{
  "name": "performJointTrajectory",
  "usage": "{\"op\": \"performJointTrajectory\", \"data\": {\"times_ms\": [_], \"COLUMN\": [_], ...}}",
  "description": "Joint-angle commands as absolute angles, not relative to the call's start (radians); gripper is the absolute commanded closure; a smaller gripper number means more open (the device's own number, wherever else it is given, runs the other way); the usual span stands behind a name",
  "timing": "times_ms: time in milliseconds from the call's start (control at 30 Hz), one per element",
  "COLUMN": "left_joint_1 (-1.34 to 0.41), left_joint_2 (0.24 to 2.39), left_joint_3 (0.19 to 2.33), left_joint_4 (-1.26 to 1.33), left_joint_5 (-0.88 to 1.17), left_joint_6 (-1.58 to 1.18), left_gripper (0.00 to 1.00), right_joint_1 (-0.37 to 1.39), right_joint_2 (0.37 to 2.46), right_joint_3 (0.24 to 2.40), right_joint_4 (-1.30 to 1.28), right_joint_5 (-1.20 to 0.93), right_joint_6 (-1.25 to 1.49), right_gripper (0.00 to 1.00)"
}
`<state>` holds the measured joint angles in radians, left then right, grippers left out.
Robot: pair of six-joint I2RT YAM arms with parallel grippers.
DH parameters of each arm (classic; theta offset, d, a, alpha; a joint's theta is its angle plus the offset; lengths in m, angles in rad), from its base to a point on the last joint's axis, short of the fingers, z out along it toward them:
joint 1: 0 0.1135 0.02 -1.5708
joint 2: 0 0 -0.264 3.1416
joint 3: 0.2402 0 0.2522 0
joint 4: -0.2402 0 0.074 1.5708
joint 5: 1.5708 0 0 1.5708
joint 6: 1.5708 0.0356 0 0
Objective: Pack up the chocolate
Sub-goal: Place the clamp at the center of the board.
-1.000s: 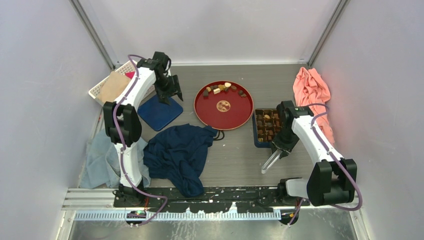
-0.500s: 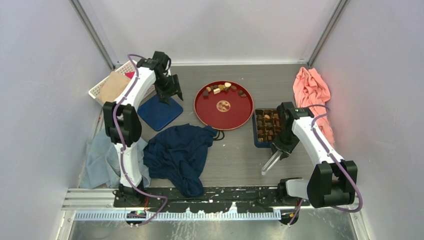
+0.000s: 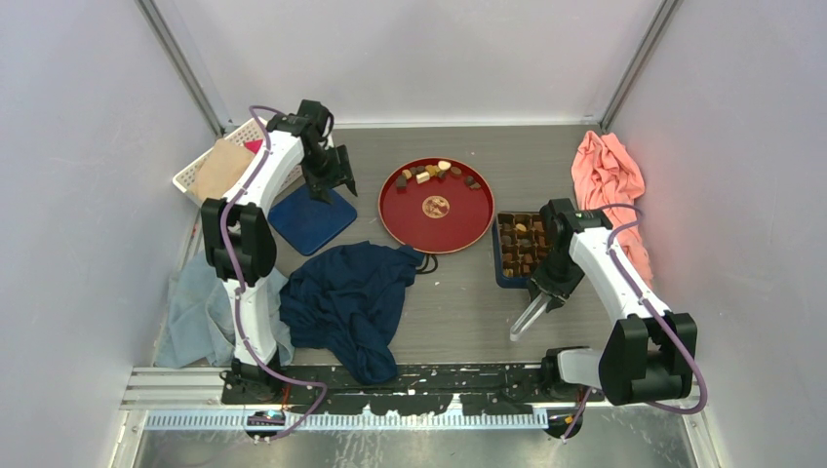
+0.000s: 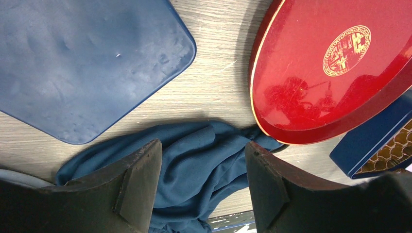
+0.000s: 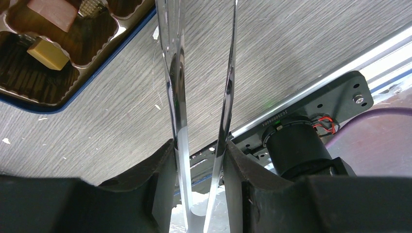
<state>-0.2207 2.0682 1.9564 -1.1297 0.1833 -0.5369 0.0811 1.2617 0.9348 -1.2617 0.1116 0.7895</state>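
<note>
Landmark: the round red lacquer tray with a gold emblem (image 3: 439, 234) is taken as the reference, at mid-table.
Chocolate on tray: a cluster of dark brown, light brown and cream bite-size chocolate pieces (image 3: 434, 172) is spread along the tray's far edge.
Chocolate in box: further pieces are seated in the compartments of the navy square gridded box (image 3: 498, 261), just right of the tray; a tan block is seen in one cell in the right wrist view.
Left gripper (image 4: 201, 148): it is held left of the tray, above a flat navy rounded-square lid (image 4: 82, 63); the jaws are spread wide and nothing is held.
Right gripper (image 5: 198, 145): it is placed right of the tray and nearer the arm bases, closed on clear plastic tongs (image 5: 177, 73).
Tongs: the two blades are kept apart and nothing is seen between them; they are pointed over bare table, off the box's near edge.
Cloth: a crumpled dark blue cloth (image 3: 351, 292) is laid touching the tray's near-left rim.
</note>
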Motion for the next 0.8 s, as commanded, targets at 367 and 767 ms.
{"op": "performJointTrajectory", "data": {"times_ms": [367,767], "left_joint_1": [-0.224,-0.224], "left_joint_2": [2.051,2.043], "left_joint_3": [1.998,2.001], "left_joint_4": [-1.112,-1.115], "left_joint_5": [0.186,0.174], "left_joint_6": [-0.517,-0.523], "left_gripper": [0.36,0.36], "right_joint_1": [0.077,0.372], "right_joint_2": [1.204,1.377], "right_joint_3": [1.155,1.346], "right_joint_4": [-1.272,-1.183], "right_joint_5": [0.181,0.11], "right_joint_6": [0.785,0.622], "right_gripper": [0.73,0.81]}}
